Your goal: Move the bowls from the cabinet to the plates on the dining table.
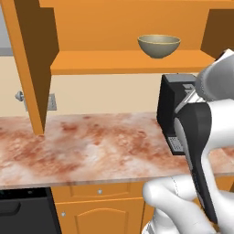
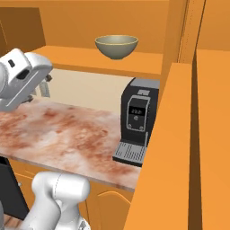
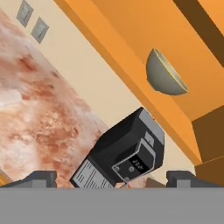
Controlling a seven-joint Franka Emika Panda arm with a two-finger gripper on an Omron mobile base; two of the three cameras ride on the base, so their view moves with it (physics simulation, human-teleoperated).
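So going left to right: one open cabinet door (image 1: 29, 64) hanging at the left with one round knob (image 1: 19, 96), then two wall outlets (image 3: 31, 21) behind the one marbled counter (image 1: 91, 146). One bowl (image 1: 158, 45) sits upright on the cabinet (image 1: 128, 61) shelf, toward its right. Below it, one black coffee machine (image 2: 137, 121) stands on the counter's right end. One gripper (image 3: 111, 181), jaws spread wide, holding nothing, well short of the bowl.
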